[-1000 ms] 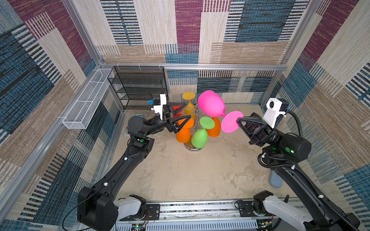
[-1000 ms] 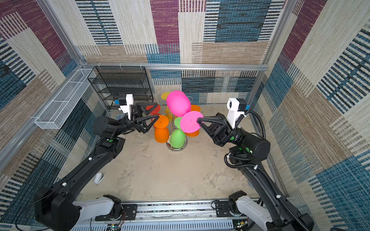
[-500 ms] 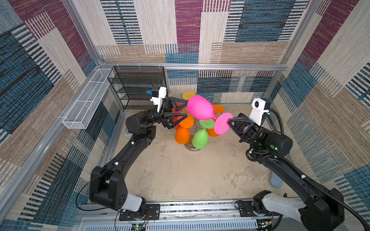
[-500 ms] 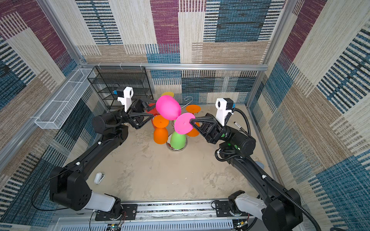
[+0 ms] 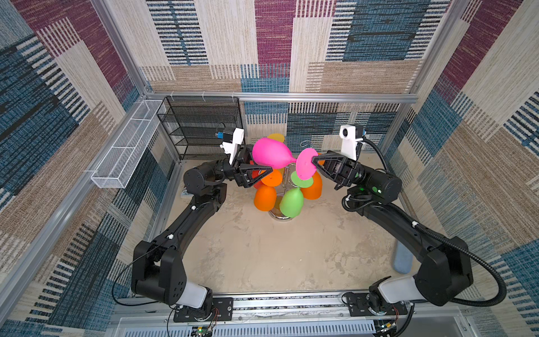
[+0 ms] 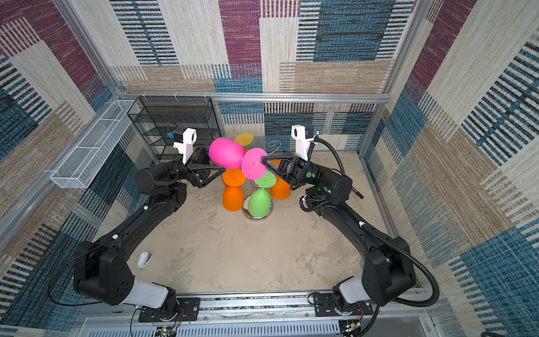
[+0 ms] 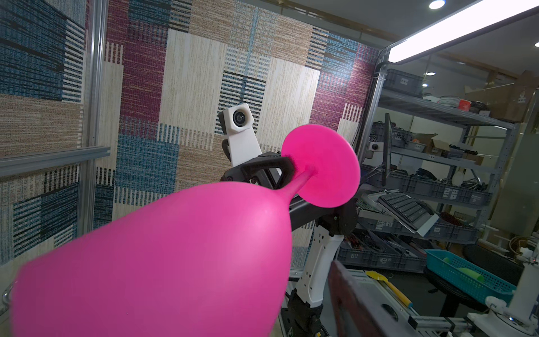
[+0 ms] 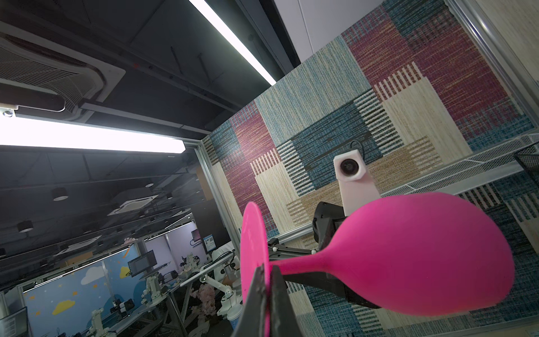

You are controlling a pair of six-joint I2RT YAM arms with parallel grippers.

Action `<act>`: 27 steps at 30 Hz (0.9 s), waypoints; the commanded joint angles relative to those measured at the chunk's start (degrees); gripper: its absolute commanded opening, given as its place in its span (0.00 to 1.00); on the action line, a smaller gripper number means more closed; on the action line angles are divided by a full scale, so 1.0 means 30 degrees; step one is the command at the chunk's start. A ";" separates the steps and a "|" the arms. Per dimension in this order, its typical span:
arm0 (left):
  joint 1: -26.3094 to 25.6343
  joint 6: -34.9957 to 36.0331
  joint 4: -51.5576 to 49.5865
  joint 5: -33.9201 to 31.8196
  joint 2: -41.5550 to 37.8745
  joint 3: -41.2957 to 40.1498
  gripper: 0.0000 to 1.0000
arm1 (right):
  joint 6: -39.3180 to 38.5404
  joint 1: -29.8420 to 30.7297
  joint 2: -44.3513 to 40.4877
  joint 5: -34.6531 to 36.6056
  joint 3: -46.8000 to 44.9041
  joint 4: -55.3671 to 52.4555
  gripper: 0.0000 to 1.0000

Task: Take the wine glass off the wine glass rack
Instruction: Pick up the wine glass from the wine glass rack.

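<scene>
Since a second before, the wine glass (image 5: 271, 153) had shifted toward the left arm, lying level above the wine glass rack (image 5: 281, 218) near the table's (image 5: 277, 256) far edge. The right gripper (image 5: 313, 159) clenched its foot. The left gripper (image 6: 218, 163) had risen, jaws spread about the bowl, contact unclear. Orange glasses (image 5: 264, 197) and a green glass (image 5: 291, 202) hung on the rack.

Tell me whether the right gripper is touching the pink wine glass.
Touching. The right wrist view shows the right gripper clamped on the foot of the pink wine glass.

Overhead pair — wrist views face-to-face
</scene>
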 commanded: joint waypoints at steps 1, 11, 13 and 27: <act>0.0107 -0.0219 0.0860 0.0406 -0.0351 -0.0237 0.68 | 0.1276 -0.0527 0.0677 -0.0565 0.0347 0.6435 0.00; 0.0331 0.0018 0.0861 -0.0045 -0.0404 -0.0425 0.47 | 0.3554 -0.2085 0.2515 -0.0081 0.1213 0.8207 0.00; 0.0348 0.0048 0.0863 -0.0007 -0.0395 -0.0448 0.46 | 0.3696 -0.2236 0.2733 -0.0124 0.1586 0.8196 0.00; 0.0524 0.0356 0.0859 -0.0337 -0.0484 -0.0809 0.33 | 0.4141 -0.3353 0.3257 0.0056 0.1960 0.8211 0.00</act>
